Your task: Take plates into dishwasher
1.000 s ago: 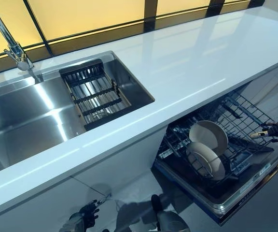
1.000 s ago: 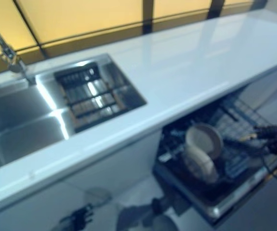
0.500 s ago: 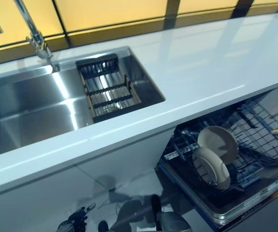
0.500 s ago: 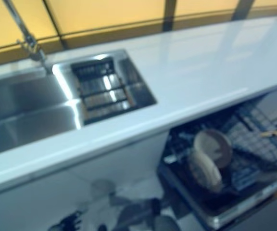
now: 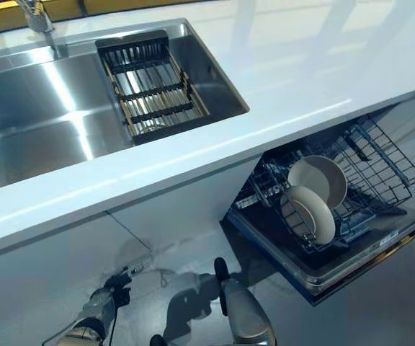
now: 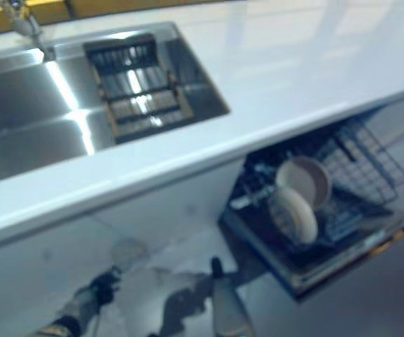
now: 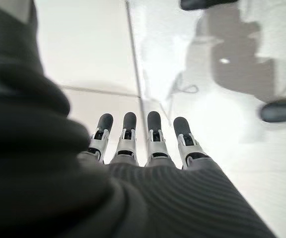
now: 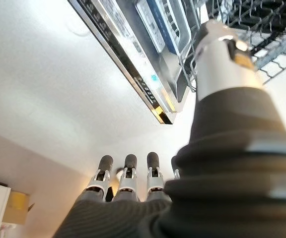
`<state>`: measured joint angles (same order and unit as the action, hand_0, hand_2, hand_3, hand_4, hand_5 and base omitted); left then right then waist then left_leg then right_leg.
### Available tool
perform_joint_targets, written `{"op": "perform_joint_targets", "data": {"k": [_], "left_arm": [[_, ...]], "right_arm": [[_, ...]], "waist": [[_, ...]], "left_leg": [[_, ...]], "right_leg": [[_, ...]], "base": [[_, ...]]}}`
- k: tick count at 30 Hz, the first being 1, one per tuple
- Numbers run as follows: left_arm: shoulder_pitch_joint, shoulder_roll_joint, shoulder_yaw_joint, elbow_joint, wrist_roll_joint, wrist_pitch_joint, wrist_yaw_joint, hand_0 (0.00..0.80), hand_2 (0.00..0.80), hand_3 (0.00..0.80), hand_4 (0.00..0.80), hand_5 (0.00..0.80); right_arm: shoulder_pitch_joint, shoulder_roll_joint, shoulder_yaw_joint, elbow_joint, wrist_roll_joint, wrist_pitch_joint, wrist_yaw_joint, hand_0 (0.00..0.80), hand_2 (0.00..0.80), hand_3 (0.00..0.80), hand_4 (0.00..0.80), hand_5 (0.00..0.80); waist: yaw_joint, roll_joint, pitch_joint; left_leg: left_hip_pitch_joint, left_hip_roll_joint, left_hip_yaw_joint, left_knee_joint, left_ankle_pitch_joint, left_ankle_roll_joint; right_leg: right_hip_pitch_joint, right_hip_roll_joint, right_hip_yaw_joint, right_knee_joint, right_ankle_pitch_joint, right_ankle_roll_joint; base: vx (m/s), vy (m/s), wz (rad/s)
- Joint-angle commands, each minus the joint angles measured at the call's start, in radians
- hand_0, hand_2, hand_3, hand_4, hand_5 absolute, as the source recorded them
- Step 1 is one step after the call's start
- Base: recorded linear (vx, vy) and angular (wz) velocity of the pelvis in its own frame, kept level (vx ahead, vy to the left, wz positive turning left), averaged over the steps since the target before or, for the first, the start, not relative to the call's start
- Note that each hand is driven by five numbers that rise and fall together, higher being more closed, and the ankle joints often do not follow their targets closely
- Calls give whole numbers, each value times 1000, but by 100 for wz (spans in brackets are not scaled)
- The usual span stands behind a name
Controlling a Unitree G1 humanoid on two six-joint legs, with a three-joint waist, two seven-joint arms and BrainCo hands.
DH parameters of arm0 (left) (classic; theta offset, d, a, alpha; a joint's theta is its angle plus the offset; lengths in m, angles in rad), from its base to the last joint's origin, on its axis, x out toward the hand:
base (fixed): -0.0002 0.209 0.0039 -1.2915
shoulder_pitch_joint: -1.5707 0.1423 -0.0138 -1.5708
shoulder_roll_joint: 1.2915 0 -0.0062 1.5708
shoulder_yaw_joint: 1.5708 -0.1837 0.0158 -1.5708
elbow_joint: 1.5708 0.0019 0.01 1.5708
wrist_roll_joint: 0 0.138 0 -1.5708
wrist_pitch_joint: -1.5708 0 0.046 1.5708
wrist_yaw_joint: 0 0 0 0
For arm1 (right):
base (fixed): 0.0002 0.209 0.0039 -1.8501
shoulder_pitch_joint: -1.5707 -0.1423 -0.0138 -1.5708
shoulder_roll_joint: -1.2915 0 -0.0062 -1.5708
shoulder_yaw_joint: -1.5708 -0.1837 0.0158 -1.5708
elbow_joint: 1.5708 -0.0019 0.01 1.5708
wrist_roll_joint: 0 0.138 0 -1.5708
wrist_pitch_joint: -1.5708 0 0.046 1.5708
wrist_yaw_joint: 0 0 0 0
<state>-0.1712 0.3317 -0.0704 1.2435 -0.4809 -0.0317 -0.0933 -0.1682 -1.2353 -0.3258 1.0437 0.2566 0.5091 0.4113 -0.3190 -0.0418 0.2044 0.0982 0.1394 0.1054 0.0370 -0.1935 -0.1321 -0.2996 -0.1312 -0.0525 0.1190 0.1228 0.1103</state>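
Two pale plates stand on edge in the lower rack of the open dishwasher under the counter: a back plate and a front plate. My left hand hangs low beside the cabinet front, over the floor. In the left wrist view its fingers are straight and hold nothing. My right hand shows only in its wrist view, fingers straight and thumb out, empty. It is below and outside the dishwasher door's front edge.
A white countertop runs across above the dishwasher. A steel sink with a dark drainer rack and a faucet sits at the left. The pulled-out dishwasher door juts over the pale floor tiles.
The camera has tilted down and shifted. My right hand, earlier at the rack's right edge, has moved sideways out of the eye views. The plates have stayed in place.
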Motion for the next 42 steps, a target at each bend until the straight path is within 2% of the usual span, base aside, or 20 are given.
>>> {"op": "perform_joint_targets", "data": {"k": [1,2,4,7,9,10,11,12,14,16,19,21,22,24,25,26,28,30,36,42], "left_arm": [[10,41,24,2,-18,-18,15,0,0,0,0,0],[17,40,20,0,-25,-24,14,0,0,0,0,0],[15,38,16,-14,-20,-23,17,0,0,0,0,0],[-1,51,3,-37,-4,-21,20,0,0,0,0,0],[-6,70,-10,-46,22,-6,13,0,0,0,0,0],[-3,76,-15,-41,30,-2,14,0,0,0,0,0],[2,91,-9,-36,41,7,10,0,0,0,0,0],[10,104,1,-26,40,12,10,0,0,0,0,0],[27,119,11,-13,33,10,3,0,0,0,0,0],[56,139,33,0,45,26,-20,0,0,0,0,0],[85,144,57,1,48,39,-20,0,0,0,0,0],[102,159,78,18,51,41,-31,0,0,0,0,0],[105,164,85,36,54,31,-37,0,0,0,0,0],[101,169,90,43,55,23,-42,0,0,0,0,0],[100,167,98,45,47,15,-37,0,0,0,0,0],[101,156,119,38,19,0,-18,0,0,0,0,0],[94,146,126,14,-22,-2,-20,0,0,0,0,0],[80,126,117,-4,-5,-9,-35,0,0,0,0,0],[72,98,78,-11,18,-19,-48,0,0,0,0,0],[81,108,64,-18,45,4,-58,0,0,0,0,0]], "right_arm": [[-6,-24,-43,118,-63,-81,34,0,0,0,0,0],[1,-26,-49,142,-69,-84,44,0,0,0,0,0],[15,-5,-51,156,-75,-75,35,0,0,0,0,0],[39,58,-42,149,-83,-53,-7,0,0,0,0,0],[87,109,-56,145,-96,-64,-37,0,0,0,0,0],[105,131,-57,144,-103,-74,-48,0,0,0,0,0],[115,155,-51,137,-88,-79,-67,0,0,0,0,0],[121,178,-49,126,-86,-76,-82,0,0,0,0,0],[124,198,-45,120,-73,-66,-108,0,0,0,0,0],[133,246,-57,122,-75,-59,-177,0,0,0,0,0],[131,299,-56,124,-34,-60,-235,0,0,0,0,0],[110,339,-46,139,-8,-58,-267,0,0,0,0,0],[90,361,-27,159,-8,-57,-278,0,0,0,0,0],[80,371,-11,169,-3,-54,-275,0,0,0,0,0],[72,382,2,169,-8,-57,-268,0,0,0,0,0],[41,403,34,187,-22,-59,-261,0,0,0,0,0],[34,418,53,198,-39,-59,-258,0,0,0,0,0],[47,422,53,206,-60,-74,-255,0,0,0,0,0],[67,447,42,182,-16,-106,-377,0,0,0,0,0],[103,531,49,164,17,-155,-441,0,0,0,0,0]], "waist": [[55,-35,-55],[55,-33,-66],[53,-39,-72],[56,-60,-59],[64,-70,-44],[74,-72,-38],[89,-69,-26],[98,-68,-24],[109,-55,-23],[132,-15,-25],[183,9,-35],[218,13,-59],[230,3,-70],[236,-8,-78],[253,-19,-79],[268,-34,-78],[259,-34,-78],[258,-37,-81],[239,-33,-87],[237,-4,-82]], "left_leg": [[232,-63,22,7,-11,73],[241,-60,32,9,-6,71],[237,-64,49,30,-39,80],[200,-101,61,104,-118,118],[179,-119,81,135,-124,126],[173,-129,105,132,-118,128],[175,-134,137,123,-112,128],[172,-142,168,112,-101,138],[154,-145,172,91,-71,152],[98,-108,173,72,-6,163],[29,-70,151,82,37,165],[-30,-54,123,94,55,166],[-49,-49,97,125,43,164],[-67,-43,96,157,36,162],[-76,-30,119,186,30,151],[-76,1,159,206,26,131],[-56,21,173,173,48,118],[-49,28,177,146,71,107],[-21,21,177,65,113,98],[-1,0,131,-28,161,100]], "right_leg": [[-64,67,-55,-69,86,-5],[-59,57,-60,-84,97,-1],[-56,36,-42,-101,129,18],[-46,6,-25,-149,163,58],[-26,-3,-76,-191,169,64],[-17,-6,-121,-190,174,68],[-3,-10,-173,-158,182,71],[9,-23,-200,-93,166,68],[14,-35,-154,60,156,54],[36,-64,-73,226,101,24],[136,-113,-29,243,62,7],[228,-143,-2,188,31,5],[263,-136,17,160,-4,11],[278,-123,8,122,-47,14],[297,-148,-46,75,-52,14],[315,-156,-87,8,-52,37],[299,-128,-60,6,-63,45],[309,-108,-59,-13,-66,46],[322,-73,-61,-43,-86,49],[313,-45,-49,-10,-97,48]], "base": [[-286,124,6],[-278,132,6],[-257,117,3],[-206,83,7],[-199,63,-7],[-278,72,-7],[-350,83,-38],[-381,73,-82],[-377,32,-99],[-476,-80,-21],[-356,-159,10],[-315,-238,-11],[-259,-274,-36],[-167,-196,-45],[-222,-280,-81],[-233,-296,-101],[-152,-223,-81],[-88,-186,-23],[-60,-127,-11],[-30,-103,0]]}}
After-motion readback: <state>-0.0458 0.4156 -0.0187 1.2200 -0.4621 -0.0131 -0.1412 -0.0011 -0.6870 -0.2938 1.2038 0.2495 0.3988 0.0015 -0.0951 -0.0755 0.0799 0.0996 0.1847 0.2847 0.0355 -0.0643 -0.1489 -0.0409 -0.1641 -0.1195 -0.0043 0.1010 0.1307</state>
